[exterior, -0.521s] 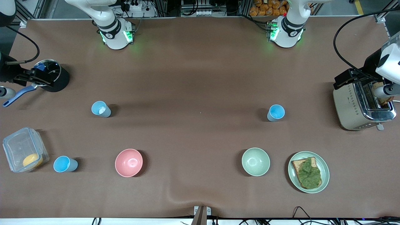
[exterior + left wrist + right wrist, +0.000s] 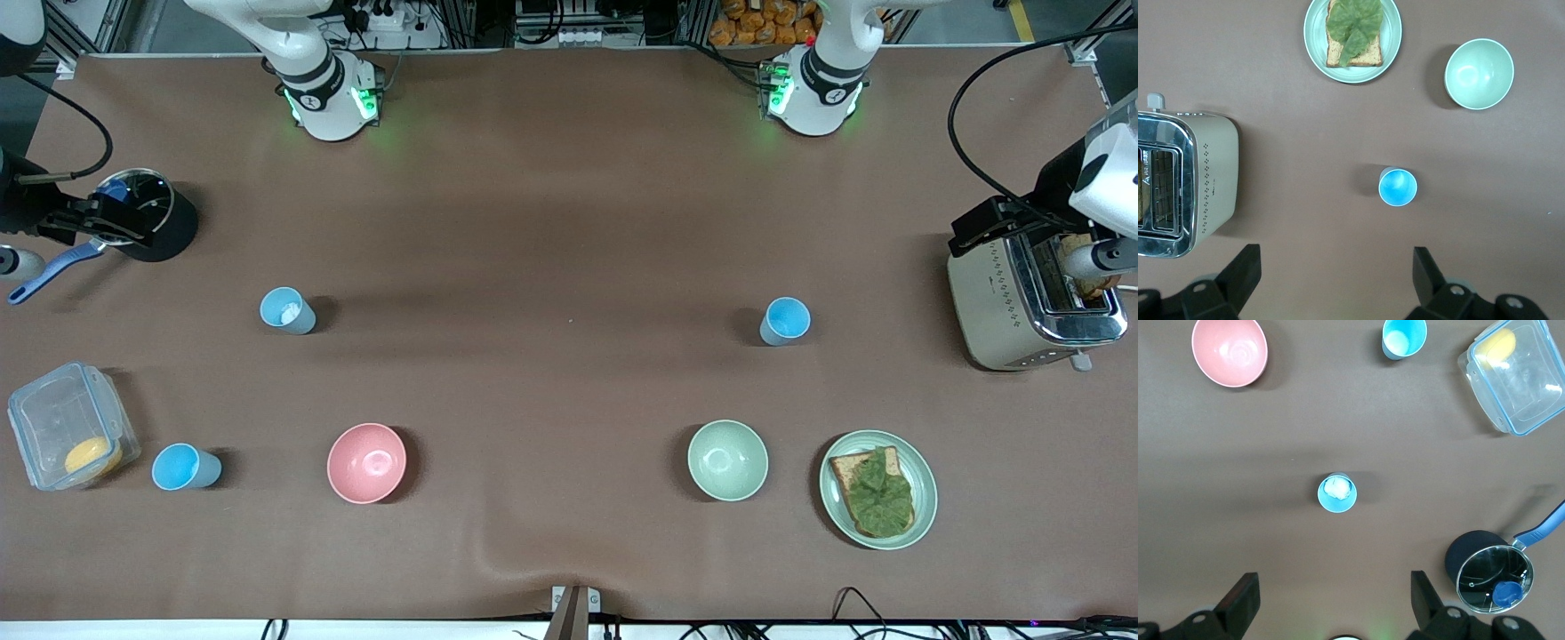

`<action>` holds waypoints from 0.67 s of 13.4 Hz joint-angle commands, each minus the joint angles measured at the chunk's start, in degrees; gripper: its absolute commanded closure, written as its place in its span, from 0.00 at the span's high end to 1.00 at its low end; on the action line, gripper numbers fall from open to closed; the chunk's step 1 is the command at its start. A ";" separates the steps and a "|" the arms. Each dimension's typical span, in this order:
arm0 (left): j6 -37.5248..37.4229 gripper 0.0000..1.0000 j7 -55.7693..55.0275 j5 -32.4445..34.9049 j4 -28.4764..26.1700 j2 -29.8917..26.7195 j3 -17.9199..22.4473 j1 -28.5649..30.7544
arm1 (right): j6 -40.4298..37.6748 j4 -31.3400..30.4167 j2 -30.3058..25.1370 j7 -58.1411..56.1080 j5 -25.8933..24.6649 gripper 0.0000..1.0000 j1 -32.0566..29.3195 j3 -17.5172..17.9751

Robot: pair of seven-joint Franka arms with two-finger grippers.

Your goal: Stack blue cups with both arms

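Note:
Three blue cups stand upright and apart on the brown table. One cup is toward the left arm's end. A second cup, with something white inside, is toward the right arm's end. The third cup stands nearer the front camera, beside a clear box. My left gripper hangs open and empty high over bare table near the first cup. My right gripper is likewise open and empty, high over the table near the second cup. The arms' bases and both grippers show in the front view.
A pink bowl, a pale-green bowl and a plate with toast and a leaf lie near the front. The clear box and a black saucepan sit at the right arm's end, a toaster at the left arm's end.

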 commanded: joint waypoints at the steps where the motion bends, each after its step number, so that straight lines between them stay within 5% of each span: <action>1: 0.49 1.00 -0.35 0.61 -0.11 -0.34 -0.11 0.03 | -0.71 0.40 -0.21 0.97 -0.06 1.00 0.05 0.12; 9: 1.80 1.00 -0.44 1.31 -0.29 0.01 -0.02 0.03 | -0.71 0.40 -0.21 0.97 -0.06 1.00 0.05 0.12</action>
